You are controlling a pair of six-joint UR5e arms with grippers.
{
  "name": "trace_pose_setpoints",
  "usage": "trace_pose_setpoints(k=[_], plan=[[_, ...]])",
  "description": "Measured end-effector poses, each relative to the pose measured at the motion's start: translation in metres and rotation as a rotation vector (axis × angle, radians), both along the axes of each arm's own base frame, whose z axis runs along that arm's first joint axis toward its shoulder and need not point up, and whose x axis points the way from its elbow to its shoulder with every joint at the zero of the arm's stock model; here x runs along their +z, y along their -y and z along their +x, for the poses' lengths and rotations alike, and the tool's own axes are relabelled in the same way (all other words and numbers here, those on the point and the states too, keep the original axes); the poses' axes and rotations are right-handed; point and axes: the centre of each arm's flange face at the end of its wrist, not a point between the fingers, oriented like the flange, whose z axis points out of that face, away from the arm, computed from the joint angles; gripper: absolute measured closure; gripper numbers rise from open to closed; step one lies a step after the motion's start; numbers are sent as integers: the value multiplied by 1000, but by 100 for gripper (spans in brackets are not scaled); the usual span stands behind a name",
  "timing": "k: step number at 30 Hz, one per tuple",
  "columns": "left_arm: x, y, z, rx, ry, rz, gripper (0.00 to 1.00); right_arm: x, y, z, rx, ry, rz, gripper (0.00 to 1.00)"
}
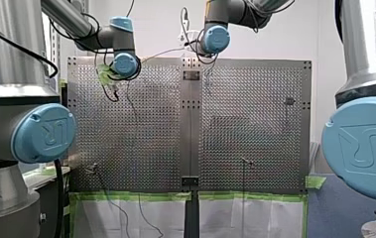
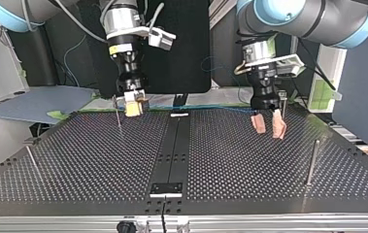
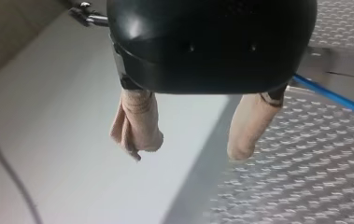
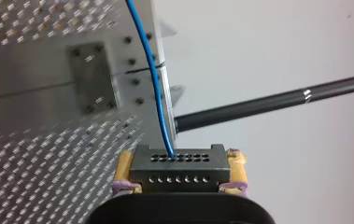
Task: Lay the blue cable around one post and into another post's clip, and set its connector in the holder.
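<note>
right wrist view: connector (image 4: 179,169) clamped in my right gripper (image 4: 180,173), yellow pads (image 4: 124,165), blue cable (image 4: 153,79) leaving it | left wrist view: my left gripper (image 3: 188,147) gaping, beige pads (image 3: 247,126) | front view: grippers hidden behind wrists (image 1: 125,63)

In the top view we have broad free room over the middle of the perforated tabletop (image 2: 89,160), on both sides of its black centre strip (image 2: 174,145). Four thin upright posts break it up. The near-left post (image 2: 30,158) and near-right post (image 2: 311,162) stand close to the view's side edges. The far-left post (image 2: 119,120) is just beside our right pincer (image 2: 133,111), and the far-right post (image 2: 283,103) is just behind our left pincer (image 2: 270,132). The blue cable (image 2: 206,108) stretches low along the far edge between the two pincers, from the connector (image 4: 179,169) clamped in our right one, and bars that line. Our left pincer hangs spread over bare tabletop.
</note>
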Motion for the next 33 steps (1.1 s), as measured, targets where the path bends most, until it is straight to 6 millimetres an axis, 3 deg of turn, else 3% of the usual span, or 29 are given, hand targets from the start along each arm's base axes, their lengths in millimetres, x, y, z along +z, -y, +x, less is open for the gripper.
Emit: trace_pose_setpoints(k=[6, 15, 24, 33], plan=[[37, -18, 0, 0, 44, -5, 0, 18, -2, 7, 41, -19, -9, 100], [63, -46, -12, -6, 58, -16, 0, 13, 4, 28, 91, -83, 14, 100], [58, -67, -4, -12, -1, -22, 0, 19, 2, 41, 138, -112, 27, 100], [44, -92, 18, -15, -99, -35, 0, 9, 1, 59, 170, -125, 34, 100]])
